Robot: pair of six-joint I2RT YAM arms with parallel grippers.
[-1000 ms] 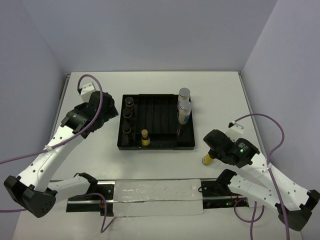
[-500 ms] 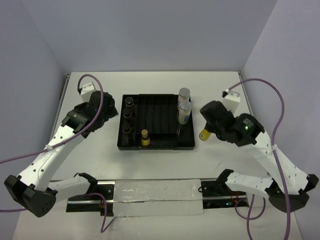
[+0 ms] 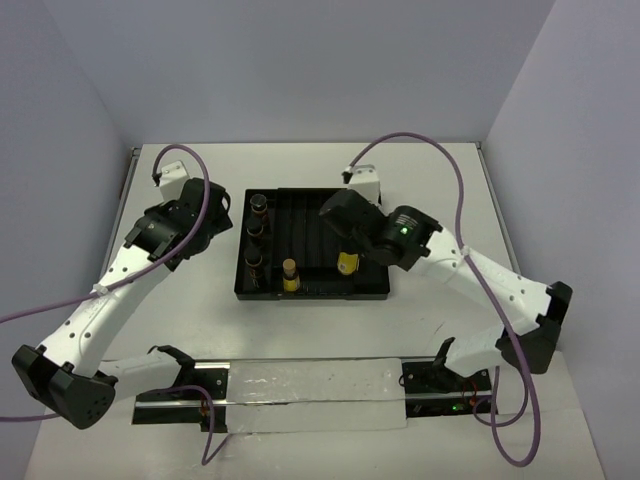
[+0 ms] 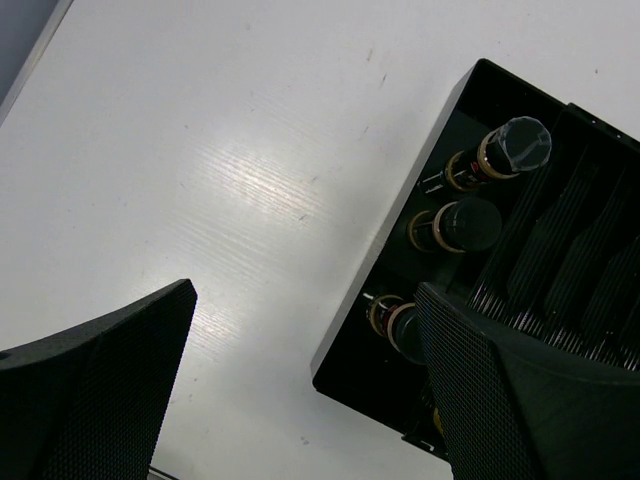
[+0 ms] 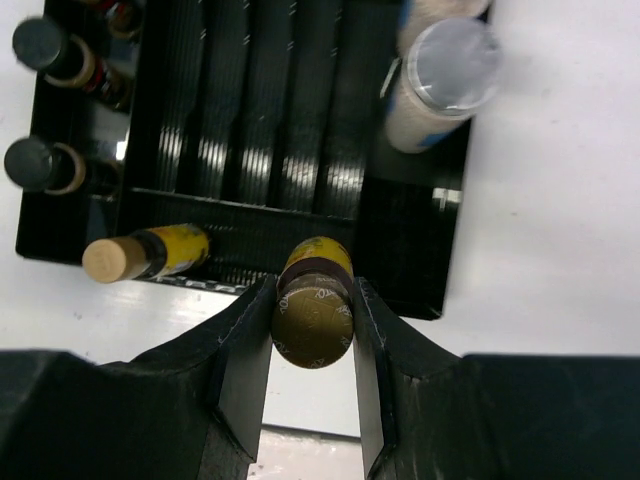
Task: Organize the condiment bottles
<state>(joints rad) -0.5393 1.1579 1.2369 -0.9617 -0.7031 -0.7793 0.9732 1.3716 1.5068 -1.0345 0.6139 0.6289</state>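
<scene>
The black tray [image 3: 318, 222] holds three dark brown jars [image 3: 256, 233] in its left column and a yellow bottle [image 3: 290, 272] at its front. My right gripper [image 3: 343, 250] is shut on a second yellow bottle [image 5: 313, 318] with a gold cap, held over the tray's front right part [image 5: 400, 250]. In the right wrist view, the white blue-labelled bottle [image 5: 440, 85] stands at the tray's right, with the grey-capped one only partly visible behind it. My left gripper [image 4: 305, 300] is open and empty, hovering left of the tray's corner [image 4: 350, 370] beside the jars [image 4: 460, 225].
White table with walls at the back and on both sides. A clear strip on a black rail [image 3: 300, 385] lies along the near edge. Purple cables loop above both arms. My right arm hides the tray's back right in the top view.
My right arm has swung from the table's right side leftward to the tray, carrying the yellow bottle. The left arm has barely moved.
</scene>
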